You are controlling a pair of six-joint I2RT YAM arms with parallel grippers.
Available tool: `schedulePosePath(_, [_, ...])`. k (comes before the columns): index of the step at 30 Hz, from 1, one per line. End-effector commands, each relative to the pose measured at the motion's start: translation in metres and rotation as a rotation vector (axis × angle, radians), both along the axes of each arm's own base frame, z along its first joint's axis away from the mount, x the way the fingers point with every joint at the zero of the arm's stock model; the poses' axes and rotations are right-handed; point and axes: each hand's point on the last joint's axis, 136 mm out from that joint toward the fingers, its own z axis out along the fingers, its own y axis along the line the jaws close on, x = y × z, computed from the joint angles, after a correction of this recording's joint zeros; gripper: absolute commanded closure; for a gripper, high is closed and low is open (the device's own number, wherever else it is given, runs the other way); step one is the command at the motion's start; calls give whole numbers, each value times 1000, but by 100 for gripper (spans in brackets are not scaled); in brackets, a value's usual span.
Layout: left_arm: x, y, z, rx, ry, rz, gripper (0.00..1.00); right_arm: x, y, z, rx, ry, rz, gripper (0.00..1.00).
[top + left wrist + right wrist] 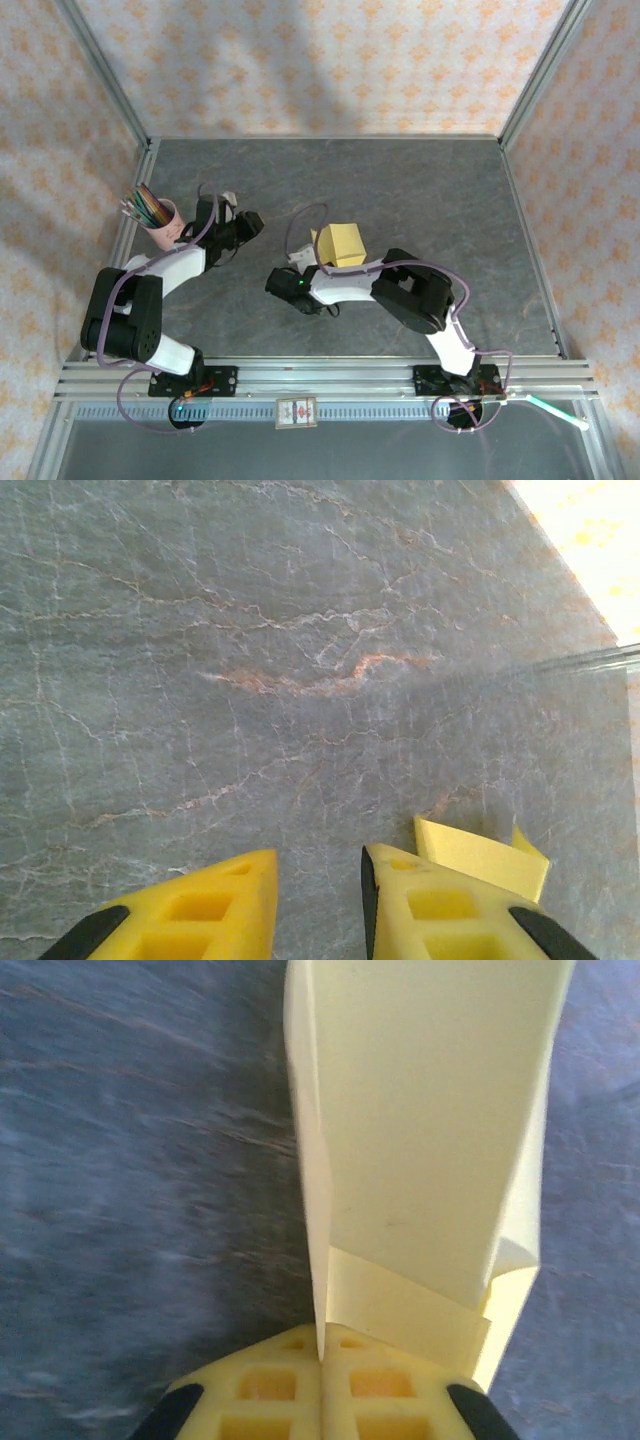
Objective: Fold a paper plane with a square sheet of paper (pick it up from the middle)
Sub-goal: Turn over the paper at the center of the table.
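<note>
I see the grey marbled table [400,180] under both arms. The folded yellow paper sheet [430,1140] sticks out straight ahead of my right gripper [322,1355]. Its creased edge is pinched in the seam of jaws closed on it, and the rest fans off right. Left gripper [320,860]: jaws a narrow gap apart, nothing between, bare table ahead. A pink cup of coloured pencils [160,225] sits near its left side.

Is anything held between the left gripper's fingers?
No, bare table shows in the gap between the left gripper's fingers; the folded yellow paper lies outside it.
</note>
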Motion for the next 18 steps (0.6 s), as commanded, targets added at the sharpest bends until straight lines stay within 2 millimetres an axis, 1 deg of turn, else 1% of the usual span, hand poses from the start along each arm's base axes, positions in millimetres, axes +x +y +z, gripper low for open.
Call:
schedulePosePath(1, [-1, 1, 10, -4, -29, -3, 70, 4, 20, 0, 77, 7, 0, 85])
schedulePosePath(2, [-2, 0, 11, -6, -30, -6, 70, 4, 24, 3, 92, 10, 4, 81])
schedulePosePath(5, [-5, -3, 10, -21, -26, -23, 70, 4, 42, 24, 207, 25, 28, 72])
schedulePosePath(8, [-10, -11, 10, -47, -21, -47, 70, 0, 58, 57, 380, 49, 62, 70])
schedulePosePath(10, [-16, -20, 10, -57, -18, -74, 70, -3, 61, 75, 486, 74, 83, 69])
schedulePosePath(13, [-24, -33, 10, -73, -13, -106, 70, -5, 50, 96, 629, 109, 94, 68])
schedulePosePath(15, [-32, -48, 11, -103, -14, -140, 70, -4, 31, 103, 703, 122, 82, 68])
schedulePosePath(18, [-48, -76, 10, -127, 1, -209, 72, 4, 0, 98, 773, 152, 47, 69])
